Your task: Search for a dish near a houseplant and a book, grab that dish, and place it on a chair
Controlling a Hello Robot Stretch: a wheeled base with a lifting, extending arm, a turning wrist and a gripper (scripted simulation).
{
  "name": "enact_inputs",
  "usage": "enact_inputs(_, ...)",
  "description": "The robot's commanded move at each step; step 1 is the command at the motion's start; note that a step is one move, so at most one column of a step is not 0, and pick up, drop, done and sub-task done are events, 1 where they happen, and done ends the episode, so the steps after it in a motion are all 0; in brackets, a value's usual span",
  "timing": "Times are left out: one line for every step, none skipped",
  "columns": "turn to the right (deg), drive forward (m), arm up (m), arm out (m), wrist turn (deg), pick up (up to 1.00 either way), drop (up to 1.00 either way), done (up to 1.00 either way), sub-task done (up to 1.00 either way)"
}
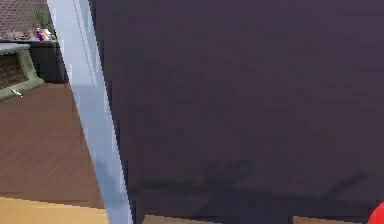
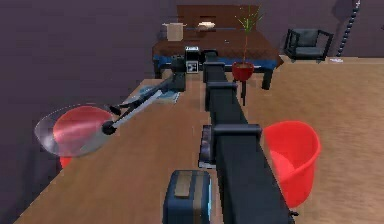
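Jaws near the brown table [image 2: 222, 40]; cannot tell whether they hold anything

Dark arm [image 2: 232, 130] reaching toward brown counter [image 2: 262, 45], red-potted houseplant [image 2: 244, 68] at its near edge, pale thing [image 2: 207, 25] on top, armchair [image 2: 308, 42] to its right

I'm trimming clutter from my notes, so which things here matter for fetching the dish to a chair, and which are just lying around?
For the job: houseplant; clear glass bowl at the gripper, the dish; armchair; gripper.
Just lying about: red bin; floor lamp; tan box.
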Motion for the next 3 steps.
enact_inputs(0.0, 0.00, 0.00, 0.00, -30.0, 0.00, 0.00, 0.00, 0.00)
enact_inputs(0.0, 0.00, 0.00, -0.42, 0.0, 0.00, 0.00, 0.00, 0.00)
enact_inputs(-45.0, 0.00, 0.00, 0.00, 0.0, 0.00, 0.00, 0.00, 0.00)
